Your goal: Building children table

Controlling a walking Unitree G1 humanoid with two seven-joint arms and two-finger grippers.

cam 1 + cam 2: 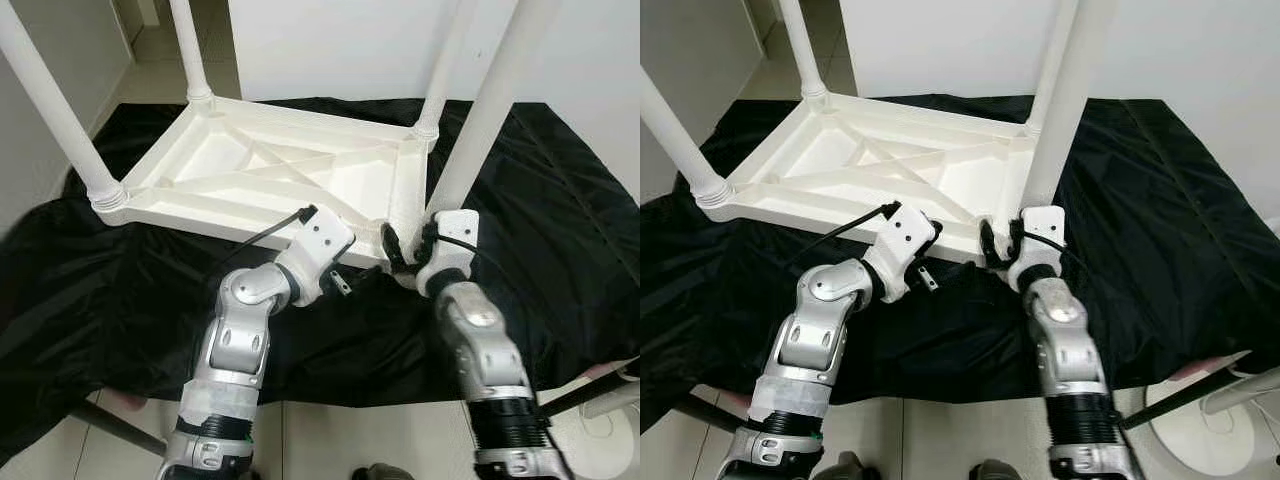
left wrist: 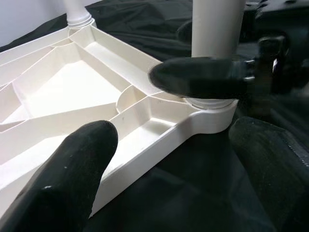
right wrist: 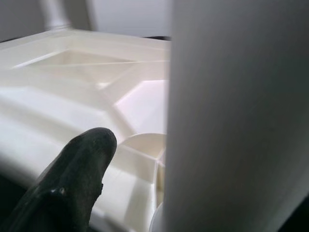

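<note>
Black cloth [image 1: 560, 200], upturned table [image 1: 270, 175], R tool [image 1: 405, 250] round near leg [image 1: 480, 130]

Upturned table [image 1: 270, 175] on cloth [image 1: 560, 200]; near-right leg [image 1: 480, 130] before right arm.

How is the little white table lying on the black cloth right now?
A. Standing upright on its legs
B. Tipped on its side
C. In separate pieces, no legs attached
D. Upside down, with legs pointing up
D: the table top lies flat on the black cloth with its ribbed underside facing up, and white legs rise from its corners, including the near leg that the right gripper is at.
</note>
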